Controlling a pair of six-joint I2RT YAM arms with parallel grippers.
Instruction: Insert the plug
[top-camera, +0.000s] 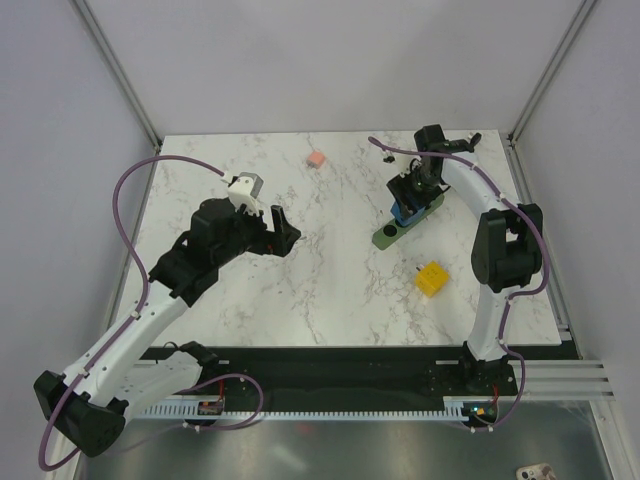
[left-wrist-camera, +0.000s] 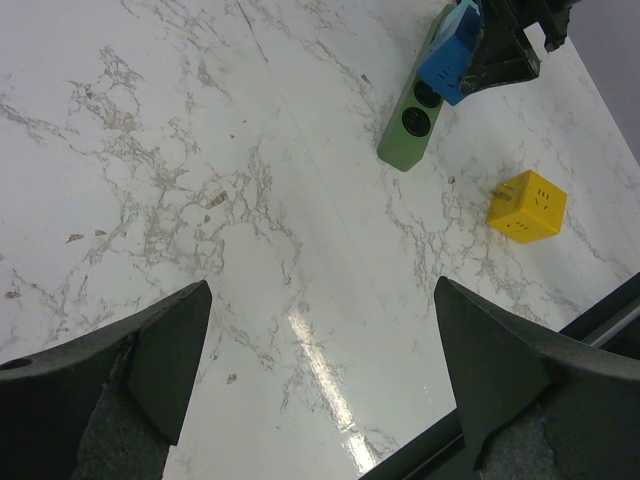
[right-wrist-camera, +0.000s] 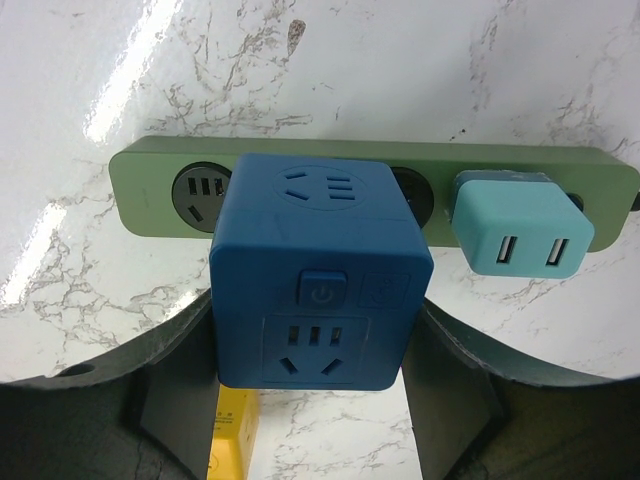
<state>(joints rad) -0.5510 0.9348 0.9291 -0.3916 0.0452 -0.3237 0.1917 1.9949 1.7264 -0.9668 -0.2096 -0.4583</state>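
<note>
there, blue plug (right-wrist-camera: 320, 270) over strip (top-camera: 388, 236); strip lies diagonal

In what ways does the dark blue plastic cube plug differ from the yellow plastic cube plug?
Colour: the dark blue plastic cube plug is blue, the yellow plastic cube plug is yellow.
Hold: the blue one sits between the fingers of the right gripper; the yellow one lies free.
Place: the blue one is over the green power strip; the yellow one rests on the marble table, apart from the strip.
Both are cube-shaped.
</note>
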